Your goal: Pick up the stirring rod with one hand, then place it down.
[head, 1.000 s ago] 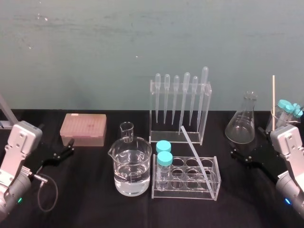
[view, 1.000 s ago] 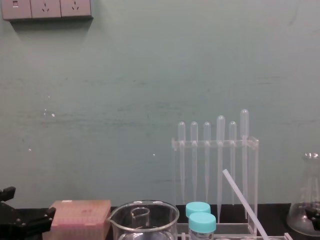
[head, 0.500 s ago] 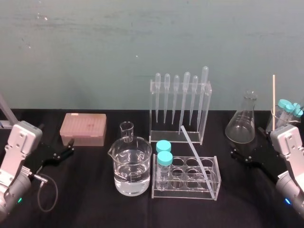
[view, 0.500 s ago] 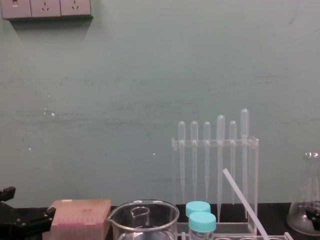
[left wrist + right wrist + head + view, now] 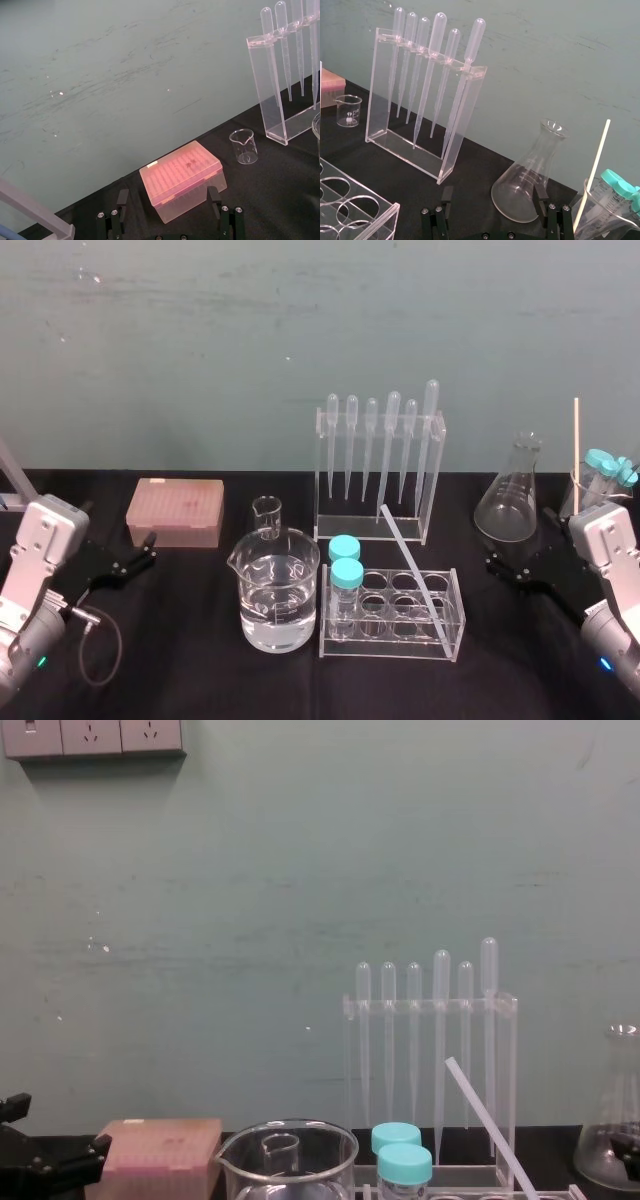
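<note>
The stirring rod (image 5: pixel 412 565) is seen tilted in the clear test tube rack (image 5: pixel 392 650) at the middle of the black table (image 5: pixel 200 665). Its lower end is set in a well at the rack's right end, and its upper end leans back toward the pipette rack (image 5: pixel 436 475). It is touched by neither gripper.

Two tubes with teal caps (image 5: pixel 346 574) are held upright in the wells at the test tube rack's left end; what they hold cannot be told. Just left of the rack, a large beaker (image 5: pixel 278 590) is partly filled with clear liquid, and a small empty beaker (image 5: pixel 267 516) is placed behind it. Six bulb-topped pipettes (image 5: pixel 393 445) are hung in the pipette rack. A closed pink tip box (image 5: pixel 175 511) is set at the left.

At the right, an empty conical flask (image 5: pixel 510 502) is stood beside a beaker (image 5: pixel 600 217) in which teal-capped tubes (image 5: pixel 616 184) and a thin pale stick (image 5: pixel 592 175) are kept.

The left gripper (image 5: pixel 167 191) is held low at the table's left edge, near the tip box, its fingers spread apart and empty. The right gripper (image 5: pixel 493 190) is held low at the right, near the flask, its fingers likewise spread and empty.
</note>
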`<state>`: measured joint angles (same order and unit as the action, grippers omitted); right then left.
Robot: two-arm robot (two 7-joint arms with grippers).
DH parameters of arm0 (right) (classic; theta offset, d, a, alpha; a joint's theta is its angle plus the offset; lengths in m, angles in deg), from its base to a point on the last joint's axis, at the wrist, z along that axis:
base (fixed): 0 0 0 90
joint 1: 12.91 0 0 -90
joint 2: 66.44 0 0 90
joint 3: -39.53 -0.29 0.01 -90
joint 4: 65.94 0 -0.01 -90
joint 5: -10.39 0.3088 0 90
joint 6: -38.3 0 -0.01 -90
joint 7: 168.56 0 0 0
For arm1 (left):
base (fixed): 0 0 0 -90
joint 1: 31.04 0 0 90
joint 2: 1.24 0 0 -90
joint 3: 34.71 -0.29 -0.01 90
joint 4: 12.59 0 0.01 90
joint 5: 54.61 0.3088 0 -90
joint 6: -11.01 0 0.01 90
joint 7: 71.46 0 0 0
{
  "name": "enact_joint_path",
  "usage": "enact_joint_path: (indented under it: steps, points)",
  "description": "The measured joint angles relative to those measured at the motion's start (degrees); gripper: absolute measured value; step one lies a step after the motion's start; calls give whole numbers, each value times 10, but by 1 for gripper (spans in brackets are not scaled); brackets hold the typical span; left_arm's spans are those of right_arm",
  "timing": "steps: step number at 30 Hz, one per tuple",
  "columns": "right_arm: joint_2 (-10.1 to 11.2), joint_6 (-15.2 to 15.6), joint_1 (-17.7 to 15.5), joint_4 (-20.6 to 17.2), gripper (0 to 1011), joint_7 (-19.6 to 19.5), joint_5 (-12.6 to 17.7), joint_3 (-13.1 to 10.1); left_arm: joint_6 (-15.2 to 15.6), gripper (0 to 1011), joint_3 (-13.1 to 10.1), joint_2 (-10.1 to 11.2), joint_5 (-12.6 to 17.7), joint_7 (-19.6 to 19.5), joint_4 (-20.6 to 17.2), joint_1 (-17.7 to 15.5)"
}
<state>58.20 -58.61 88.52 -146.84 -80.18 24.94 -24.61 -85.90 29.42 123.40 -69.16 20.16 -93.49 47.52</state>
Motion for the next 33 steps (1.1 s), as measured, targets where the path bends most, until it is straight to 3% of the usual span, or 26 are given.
enact_joint_path:
  steps: [7,12,15,19,20,21,24,25,26,29,33]
  points:
    - [-1,-19,-4,-2,1003,2,-6,-7,0,1000,0,0,0,0,0,0]
    - [-6,-119,-9,-19,1003,15,-20,-21,0,1000,0,0,0,0,0,0]
    - [-9,-153,-4,-24,1003,35,-20,-19,0,1000,0,0,0,0,0,0]
    - [-18,-206,15,-30,1003,95,-10,-2,0,1000,0,0,0,0,0,0]
    - [-18,-206,15,-30,1003,95,-10,-2,0,1000,0,0,0,0,0,0]
    - [-20,-214,21,-30,1003,122,1,5,0,1000,0,0,0,0,0,0]
    - [-25,-207,34,-25,1003,181,48,18,0,1000,0,0,0,0,0,0]
    - [-28,-189,41,-19,1003,214,82,23,0,1000,0,0,0,0,0,0]
    - [-28,-189,41,-19,1003,214,82,23,0,1000,0,0,0,0,0,0]
    - [-36,-128,55,-3,1003,273,154,27,0,1000,0,0,0,0,0,0]
    - [-44,-66,65,10,1003,301,198,24,0,1000,0,0,0,0,0,0]
